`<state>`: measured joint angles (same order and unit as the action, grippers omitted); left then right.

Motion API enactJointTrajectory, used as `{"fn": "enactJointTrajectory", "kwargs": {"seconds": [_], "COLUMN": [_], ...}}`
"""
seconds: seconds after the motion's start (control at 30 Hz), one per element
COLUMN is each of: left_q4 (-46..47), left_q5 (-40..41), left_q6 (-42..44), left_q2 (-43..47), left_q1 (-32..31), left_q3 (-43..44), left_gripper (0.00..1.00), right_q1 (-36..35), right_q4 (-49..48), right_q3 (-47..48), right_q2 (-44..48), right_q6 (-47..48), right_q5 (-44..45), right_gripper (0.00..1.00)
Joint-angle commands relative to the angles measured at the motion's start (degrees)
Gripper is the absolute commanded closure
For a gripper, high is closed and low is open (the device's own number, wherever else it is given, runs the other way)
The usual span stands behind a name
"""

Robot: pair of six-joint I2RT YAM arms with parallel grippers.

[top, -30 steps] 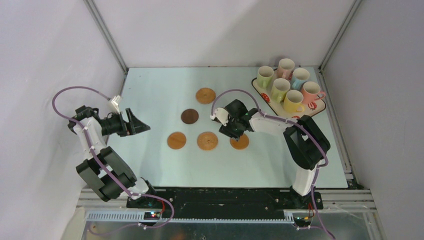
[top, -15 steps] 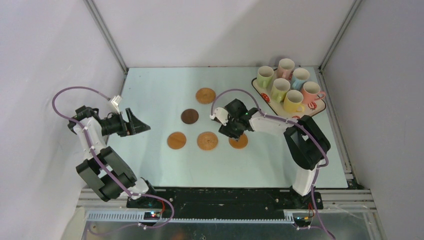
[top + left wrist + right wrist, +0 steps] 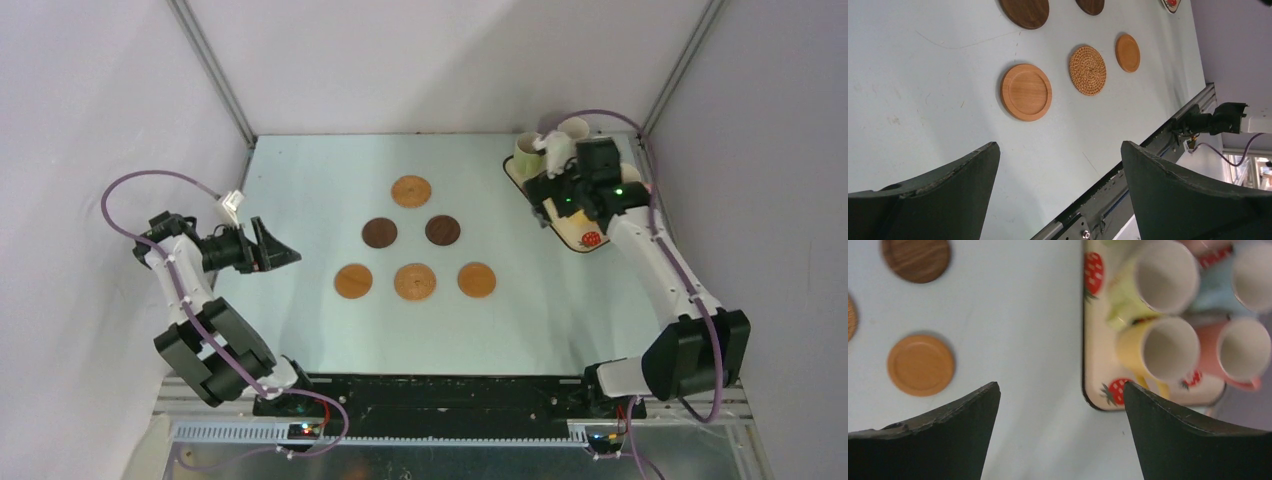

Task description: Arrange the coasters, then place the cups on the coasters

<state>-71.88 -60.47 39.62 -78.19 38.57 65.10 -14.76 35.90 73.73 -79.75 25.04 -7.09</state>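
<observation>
Six coasters lie in a triangle mid-table: a tan one (image 3: 411, 190) at the back, two dark brown ones (image 3: 379, 232) (image 3: 442, 230), then tan (image 3: 353, 280), woven (image 3: 414, 281) and tan (image 3: 477, 279). My right gripper (image 3: 548, 205) (image 3: 1060, 385) hangs open and empty over the near-left edge of the strawberry tray (image 3: 575, 232) (image 3: 1098, 340). The cups stand on that tray: yellow (image 3: 1170, 347), pale green (image 3: 1165, 275), pink (image 3: 1245, 347) and light blue (image 3: 1253, 275). My left gripper (image 3: 275, 247) (image 3: 1059, 144) is open and empty at the far left.
The right arm covers most of the tray from above; a pale green cup (image 3: 528, 150) and a pink cup (image 3: 573, 128) show behind it. White walls close in the table; the black base rail (image 3: 1148, 150) runs along its near edge.
My right arm has swung from the coasters to the back right over the tray, and its jaws have opened wide. A dark brown coaster now lies uncovered. The left arm has not moved.
</observation>
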Motion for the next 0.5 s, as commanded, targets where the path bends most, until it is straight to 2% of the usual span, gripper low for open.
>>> {"fn": "enactJointTrajectory", "kwargs": {"seconds": [0.0, 0.23, 0.37, 0.47], "left_q4": [-4.01, -4.06, -3.75, -4.49], "left_q5": [-3.39, -3.31, -3.42, -3.7], "left_q6": [4.95, 5.68, 5.64, 6.08], "left_q2": [3.69, 6.83, 7.67, 7.4], "left_q1": [0.74, 0.79, 0.78, 0.85], "left_q3": [2.81, 2.35, 2.0, 2.19], "left_gripper": [0.02, 0.02, 0.02, 0.02], "right_q1": [8.55, 20.12, 21.95, 22.5], "right_q4": [3.27, 0.72, -0.87, -1.25], "right_q3": [0.21, -1.82, -0.8, -0.02], "right_q2": [2.73, 1.93, -2.02, -5.48], "right_q6": [-7.9, -6.8, -3.63, -1.16], "right_q5": [-1.87, -7.51, -7.28, -8.22], "right_gripper": [0.01, 0.02, 0.06, 0.14]}}
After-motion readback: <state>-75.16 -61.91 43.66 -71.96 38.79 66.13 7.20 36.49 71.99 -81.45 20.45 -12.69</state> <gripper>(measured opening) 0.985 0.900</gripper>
